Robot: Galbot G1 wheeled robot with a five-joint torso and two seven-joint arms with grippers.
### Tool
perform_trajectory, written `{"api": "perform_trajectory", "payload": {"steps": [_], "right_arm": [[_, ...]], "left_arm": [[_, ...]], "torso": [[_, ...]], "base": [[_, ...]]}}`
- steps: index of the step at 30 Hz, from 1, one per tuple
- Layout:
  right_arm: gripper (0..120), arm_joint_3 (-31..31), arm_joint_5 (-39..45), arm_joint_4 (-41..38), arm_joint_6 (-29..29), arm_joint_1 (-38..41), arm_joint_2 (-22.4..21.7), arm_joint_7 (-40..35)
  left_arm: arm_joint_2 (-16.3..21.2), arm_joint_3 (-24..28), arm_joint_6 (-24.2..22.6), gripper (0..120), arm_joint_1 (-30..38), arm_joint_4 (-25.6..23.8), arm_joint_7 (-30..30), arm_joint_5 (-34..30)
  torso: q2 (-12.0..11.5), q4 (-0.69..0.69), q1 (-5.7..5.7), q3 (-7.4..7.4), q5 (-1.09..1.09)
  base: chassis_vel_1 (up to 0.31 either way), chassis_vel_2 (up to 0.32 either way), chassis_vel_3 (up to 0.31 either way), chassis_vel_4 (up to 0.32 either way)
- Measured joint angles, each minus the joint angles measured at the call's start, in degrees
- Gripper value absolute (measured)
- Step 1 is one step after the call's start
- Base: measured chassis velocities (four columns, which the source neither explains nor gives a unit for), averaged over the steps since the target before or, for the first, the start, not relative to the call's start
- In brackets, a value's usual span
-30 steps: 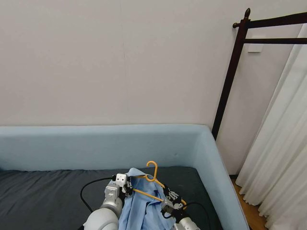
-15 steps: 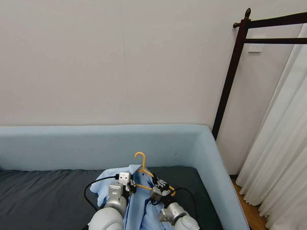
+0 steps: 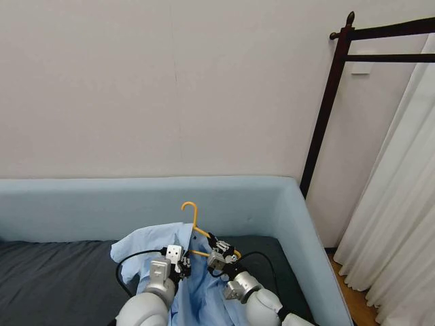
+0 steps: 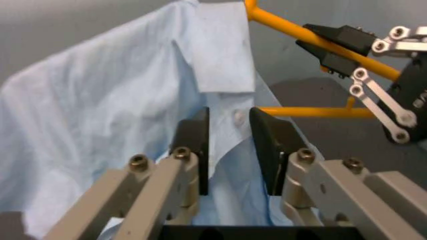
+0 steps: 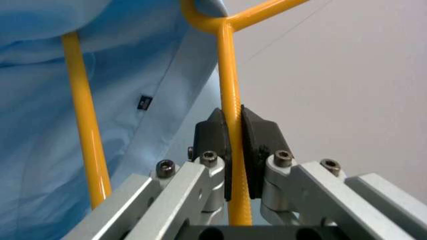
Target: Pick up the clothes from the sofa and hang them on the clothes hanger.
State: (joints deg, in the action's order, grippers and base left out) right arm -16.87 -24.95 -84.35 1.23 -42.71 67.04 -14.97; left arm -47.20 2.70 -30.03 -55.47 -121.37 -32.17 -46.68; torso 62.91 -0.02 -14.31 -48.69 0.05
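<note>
A pale blue sofa [image 3: 136, 204] with a dark seat is seen along a white wall. To its right, a tall dark wooden rack [image 3: 325, 115] is seen in the corner, its top rail running off the right edge of the head view, beside a white curtain [image 3: 401, 224].

A light blue shirt [image 3: 139, 246] is held up just above the sofa seat, draped over a yellow hanger [image 3: 190, 217] whose hook is pointed upward.

The shirt's front edge, by a button, is loose between the opening pads of the left gripper [image 4: 229, 122]. The hanger's sloping bar, just below the hook, is clamped tightly by the right gripper [image 5: 233, 120]. The two grippers are held close together.

The lift appears well under way, with the carry to the rack not yet begun. For a clean carry, the right grip should be kept firm, the left gripper opened fully and drawn clear so the shirt is not dragged off the hanger, and the hook kept free and upright for the rail.
</note>
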Motion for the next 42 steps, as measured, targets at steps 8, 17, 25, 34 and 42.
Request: {"api": "perform_trajectory", "payload": {"steps": [8, 17, 25, 34, 42], "right_arm": [[4, 4.2, -1.5, -0.5, -2.2, -3.2, -1.9, -0.3], [4, 3.3, -1.7, 0.3, -4.4, -1.1, -2.0, -0.3], [4, 1.1, -1.8, 0.5, -6.0, 1.3, -2.2, -0.1], [4, 2.8, -3.2, -0.6, -7.2, -0.5, -3.2, 0.4], [4, 3.8, -3.5, -1.9, -7.8, -0.8, -4.1, 1.1]], "left_arm": [[16.0, -4.5, 21.4, 58, -0.8, -1.3, 23.2, 5.4], [24.2, -5.0, 33.6, 92, 8.3, 12.6, 44.5, -2.2], [19.9, 11.0, 38.3, 100, 30.0, 36.8, 76.9, -10.8], [9.6, 29.3, 35.3, 100, 51.2, 55.7, 87.5, -10.3], [6.2, 34.1, 34.9, 100, 54.4, 61.2, 90.6, -8.4]], "torso": [[0.0, -0.02, 0.01, 0.0, 0.0], [0.0, -0.01, 0.0, 0.0, -0.01], [0.0, -0.03, 0.0, -0.01, 0.02], [0.0, 0.0, 0.0, -0.01, 0.03], [0.0, 0.0, 0.0, -0.01, 0.01]], "base": [[0.0, 0.0, 0.0, 0.0], [0.0, 0.0, 0.0, 0.0], [0.0, 0.0, 0.0, 0.0], [0.0, 0.0, 0.0, 0.0], [0.0, 0.0, 0.0, 0.0]]}}
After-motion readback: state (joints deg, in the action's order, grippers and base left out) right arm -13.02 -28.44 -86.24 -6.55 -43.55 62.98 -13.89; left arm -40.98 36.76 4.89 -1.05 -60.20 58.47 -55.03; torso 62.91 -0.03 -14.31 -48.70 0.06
